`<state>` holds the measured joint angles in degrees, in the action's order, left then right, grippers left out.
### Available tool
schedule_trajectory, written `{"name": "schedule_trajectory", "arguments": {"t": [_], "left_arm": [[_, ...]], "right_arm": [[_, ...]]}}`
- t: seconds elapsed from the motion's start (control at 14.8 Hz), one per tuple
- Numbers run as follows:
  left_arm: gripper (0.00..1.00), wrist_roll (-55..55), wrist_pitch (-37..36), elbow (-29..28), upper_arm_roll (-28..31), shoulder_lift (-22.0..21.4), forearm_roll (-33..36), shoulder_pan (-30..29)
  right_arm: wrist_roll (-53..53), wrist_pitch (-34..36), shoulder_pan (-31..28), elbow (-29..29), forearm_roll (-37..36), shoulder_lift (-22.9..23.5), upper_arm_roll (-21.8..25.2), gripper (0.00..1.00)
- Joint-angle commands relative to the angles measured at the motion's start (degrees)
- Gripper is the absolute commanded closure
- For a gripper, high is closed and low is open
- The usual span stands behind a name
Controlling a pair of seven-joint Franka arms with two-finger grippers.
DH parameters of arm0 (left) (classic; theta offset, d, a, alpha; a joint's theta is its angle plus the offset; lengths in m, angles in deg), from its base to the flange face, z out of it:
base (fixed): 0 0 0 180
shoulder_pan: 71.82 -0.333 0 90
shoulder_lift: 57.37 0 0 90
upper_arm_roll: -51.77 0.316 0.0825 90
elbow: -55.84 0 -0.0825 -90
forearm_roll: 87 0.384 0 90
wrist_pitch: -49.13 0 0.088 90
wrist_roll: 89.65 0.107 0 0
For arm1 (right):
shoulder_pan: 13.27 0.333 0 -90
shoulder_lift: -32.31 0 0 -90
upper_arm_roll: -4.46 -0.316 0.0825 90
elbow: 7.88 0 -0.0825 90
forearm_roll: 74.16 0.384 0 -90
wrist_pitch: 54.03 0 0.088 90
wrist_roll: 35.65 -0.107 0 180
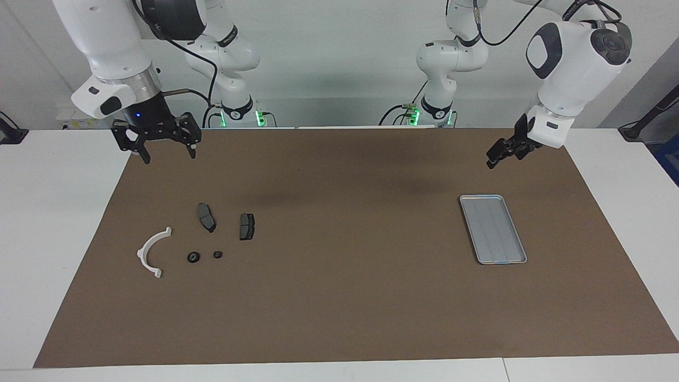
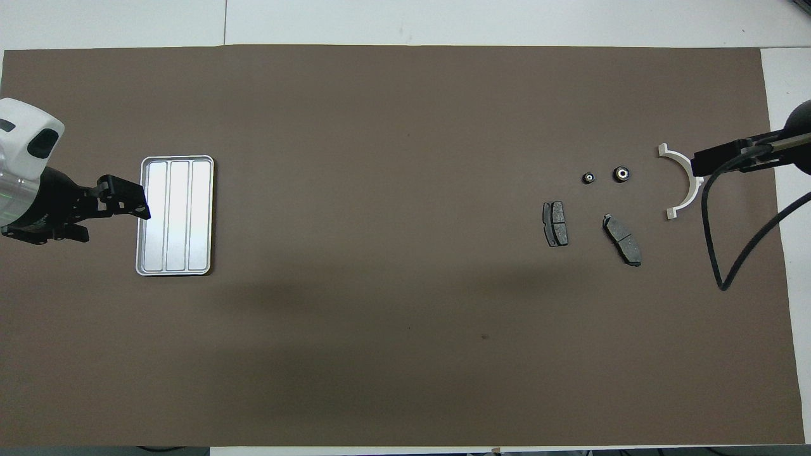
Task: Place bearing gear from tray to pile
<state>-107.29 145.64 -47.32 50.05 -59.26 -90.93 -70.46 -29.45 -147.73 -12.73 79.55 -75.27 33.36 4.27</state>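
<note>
Tray (image 1: 493,229) empty; both bearing gears (image 1: 193,257) already sit by pile (image 1: 154,252). Right gripper (image 1: 165,146) spread wide, left gripper (image 1: 501,154) wide open too; keep both clear.

The tray (image 1: 493,228) lies on the mat (image 1: 339,297) toward the left arm's end of the table, well apart from the pile at the right arm's end. In the pile, the two brake pads (image 1: 206,216) (image 1: 246,226) lie side by side nearest the robots, the two small gears (image 1: 193,257) (image 1: 217,254) lie just farther from the robots than the pads, and the curved bracket (image 1: 151,252) lies beside the gears, closest to the table's end. Nothing lies in the tray.
</note>
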Motion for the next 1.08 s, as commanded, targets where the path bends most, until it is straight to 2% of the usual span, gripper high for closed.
{"name": "schedule_trajectory", "arguments": {"t": [0.0, 0.34, 1.01], "left_arm": [[0.0, 0.33, -0.09, -0.72, -0.04, -0.39, -0.28, -0.13], [0.0, 0.77, 0.0, -0.72, -0.04, -0.39, -0.19, -0.13], [0.0, 0.77, -0.44, -0.72, 0.13, -0.39, -0.19, -0.13]], "right_arm": [[-0.93, 1.24, -2.21, 0.89, 0.41, -0.96, -0.51, 0.0], [-5.41, 1.59, -3.18, 4.15, 0.59, -2.98, -0.51, 0.0], [-0.49, 1.93, -4.41, 5.03, -0.46, -3.24, -0.43, 0.0]]}}
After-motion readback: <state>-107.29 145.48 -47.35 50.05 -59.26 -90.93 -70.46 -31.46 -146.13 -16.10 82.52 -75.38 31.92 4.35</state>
